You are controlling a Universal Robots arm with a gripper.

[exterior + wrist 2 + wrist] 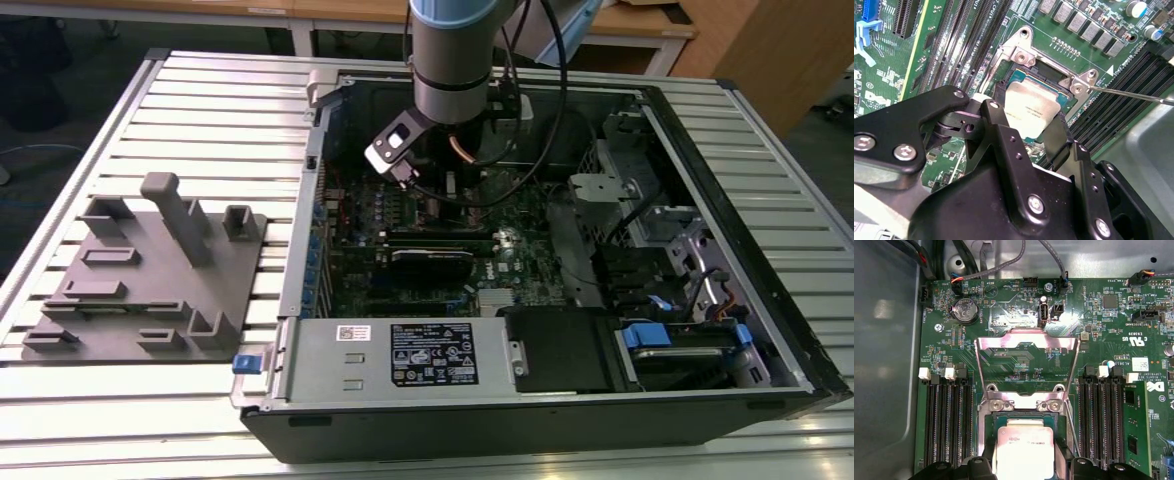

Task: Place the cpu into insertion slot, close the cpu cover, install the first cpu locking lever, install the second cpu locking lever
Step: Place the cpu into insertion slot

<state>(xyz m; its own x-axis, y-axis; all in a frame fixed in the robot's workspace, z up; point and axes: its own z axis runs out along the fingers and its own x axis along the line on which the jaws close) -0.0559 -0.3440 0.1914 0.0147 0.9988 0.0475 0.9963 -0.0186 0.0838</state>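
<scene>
- Nearest the lens in both wrist views, the black gripper [1026, 127] pinches the chip [1030, 106] by two opposite edges, with one finger [996, 117] against each side.
- The chip is a small, flat square with a dull silver-grey metal top. It lies level directly between the fingers, in or just over the socket [1039, 75]. Whether it is fully seated cannot be told.
- The socket is a dark square recess with a bright metal rim, set in the green circuit board [1004, 315].
- A thin wire lever [1134, 95] juts away from one socket corner, apparently unlatched.
- Past the socket in the first wrist view, the cover frame [1026, 341] stands tipped open. It is thin, shiny metal around a large square opening.
- Long black memory slots [946, 425] flank the socket.
- In the upper middle of the exterior view, the arm [454, 60] reaches down into the open computer case [534, 430]. A grey moulded plate [147, 290] lies on the slatted table [174, 420] at the exterior view's left.
</scene>
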